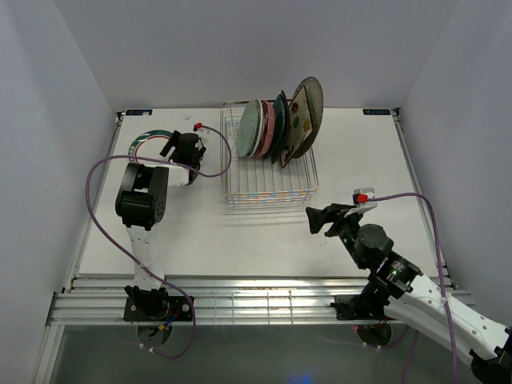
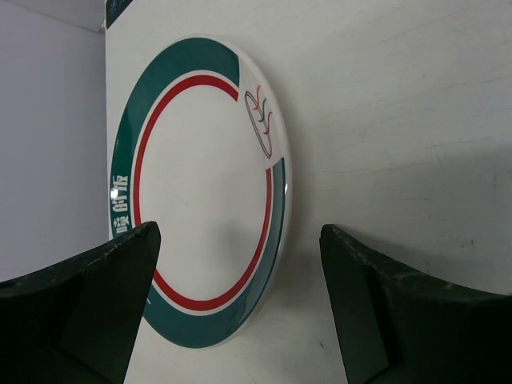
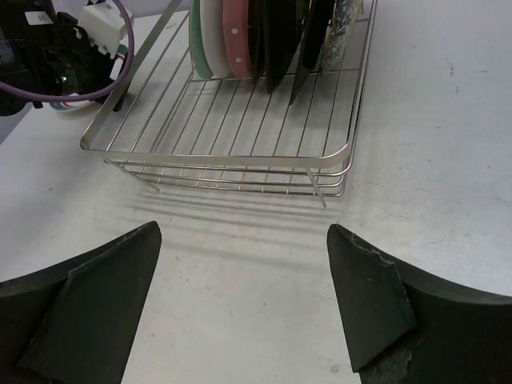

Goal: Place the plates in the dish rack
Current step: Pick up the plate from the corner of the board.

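White teal-rimmed plate (image 2: 200, 192) lies flat on the bench (image 1: 240, 240), just ahead of the spread left end effector (image 2: 238, 232). Several others stand in the dish rack (image 3: 224, 152), beyond the spread right end effector (image 3: 244, 240). The low rim could let the fingers skid and shove it away.

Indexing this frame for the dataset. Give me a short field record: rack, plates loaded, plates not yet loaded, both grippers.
dish rack: silver wire rack at the middle of the table
loaded plates: a row standing on edge at the rack's far end, from the mint plate to the speckled grey plate; exact count unclear
not loaded: white teal-rimmed plate, flat on the table left of the rack
left gripper: open, empty, at the teal-rimmed plate
right gripper: open, empty, facing the rack's near side
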